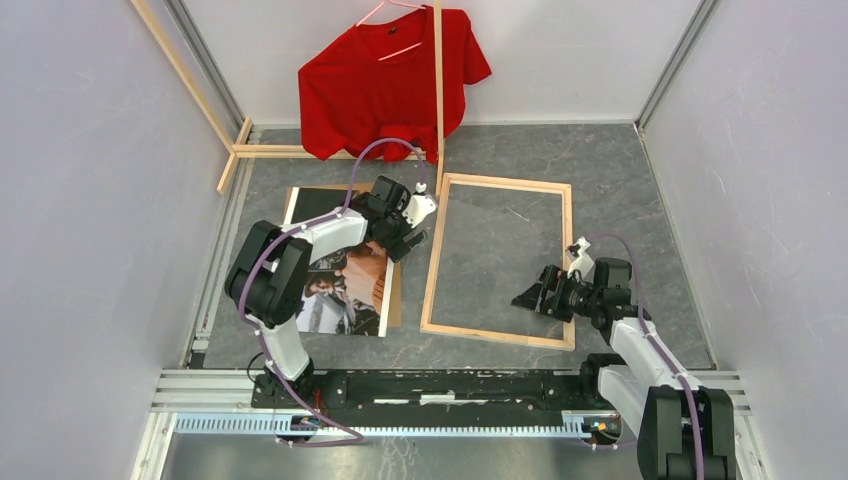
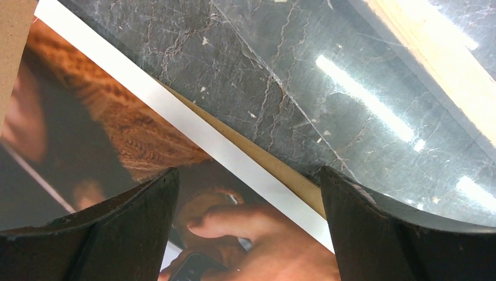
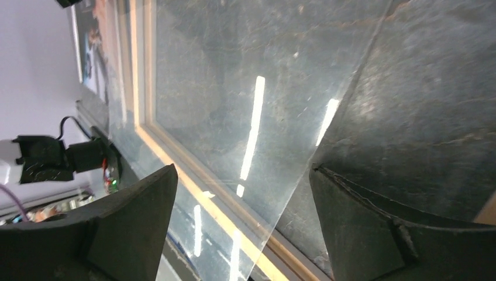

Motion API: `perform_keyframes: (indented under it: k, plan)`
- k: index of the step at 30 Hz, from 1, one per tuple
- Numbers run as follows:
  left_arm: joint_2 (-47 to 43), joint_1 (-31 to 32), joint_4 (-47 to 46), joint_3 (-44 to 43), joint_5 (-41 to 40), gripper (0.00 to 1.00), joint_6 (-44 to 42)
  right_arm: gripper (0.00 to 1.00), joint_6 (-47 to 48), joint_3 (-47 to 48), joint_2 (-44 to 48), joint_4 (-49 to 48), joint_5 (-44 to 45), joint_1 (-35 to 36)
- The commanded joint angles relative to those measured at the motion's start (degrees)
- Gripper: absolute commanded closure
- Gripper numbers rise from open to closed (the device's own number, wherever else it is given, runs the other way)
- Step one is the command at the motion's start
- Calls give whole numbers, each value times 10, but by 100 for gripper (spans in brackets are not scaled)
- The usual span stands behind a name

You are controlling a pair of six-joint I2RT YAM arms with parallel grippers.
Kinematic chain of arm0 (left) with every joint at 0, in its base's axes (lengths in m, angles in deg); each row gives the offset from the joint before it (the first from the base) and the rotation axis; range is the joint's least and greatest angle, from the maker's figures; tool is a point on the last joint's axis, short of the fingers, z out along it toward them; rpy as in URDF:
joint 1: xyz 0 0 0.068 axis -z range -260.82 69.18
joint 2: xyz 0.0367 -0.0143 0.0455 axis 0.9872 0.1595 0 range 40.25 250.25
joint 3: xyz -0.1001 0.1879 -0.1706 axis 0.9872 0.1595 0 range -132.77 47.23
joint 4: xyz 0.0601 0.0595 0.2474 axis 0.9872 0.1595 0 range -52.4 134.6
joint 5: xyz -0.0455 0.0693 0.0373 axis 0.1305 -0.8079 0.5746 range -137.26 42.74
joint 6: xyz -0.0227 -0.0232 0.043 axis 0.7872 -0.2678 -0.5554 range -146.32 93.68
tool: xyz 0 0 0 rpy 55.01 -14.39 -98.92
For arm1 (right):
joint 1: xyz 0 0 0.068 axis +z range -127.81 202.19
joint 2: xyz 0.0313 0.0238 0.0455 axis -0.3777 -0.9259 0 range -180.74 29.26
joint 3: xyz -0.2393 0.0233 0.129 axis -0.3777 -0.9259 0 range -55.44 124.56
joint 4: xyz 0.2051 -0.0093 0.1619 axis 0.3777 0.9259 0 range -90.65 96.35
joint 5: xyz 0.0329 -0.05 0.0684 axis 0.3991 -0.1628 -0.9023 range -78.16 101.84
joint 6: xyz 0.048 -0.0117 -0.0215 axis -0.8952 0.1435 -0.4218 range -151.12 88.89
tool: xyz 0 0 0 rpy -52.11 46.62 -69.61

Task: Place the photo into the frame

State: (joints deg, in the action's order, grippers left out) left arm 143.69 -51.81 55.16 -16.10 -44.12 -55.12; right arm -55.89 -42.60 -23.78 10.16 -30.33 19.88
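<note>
Clear pane [image 3: 234, 88] seemingly across frame [image 1: 497, 334] opening

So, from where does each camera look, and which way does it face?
Top external: above and behind the bases, facing down at the table; both arms show, with photo and frame.
Left wrist: on the left arm, facing down between its open fingers at the photo's edge.
Right wrist: low, facing across the clear sheet between its open fingers.
All three share photo and frame.

Lab test cell, white panel walls [image 1: 60, 200]
</note>
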Motion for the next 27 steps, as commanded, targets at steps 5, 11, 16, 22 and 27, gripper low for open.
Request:
perform_keyframes:
  k: [5,11,16,22,27]
  plan:
    - [-5,13,-8,9,7,4,33,13,-32,-101,-9,104,0,5]
    - [1,19,-11,5,6,4,39,20,-67,-95,-22,50,-24,6]
    - [5,19,-4,4,14,4,43,20,-156,-102,-23,-99,-55,6]
    - [6,20,5,4,17,4,41,19,-297,-166,16,-332,-50,6]
    - [7,20,10,-1,15,4,39,19,-332,-175,48,-395,-9,5]
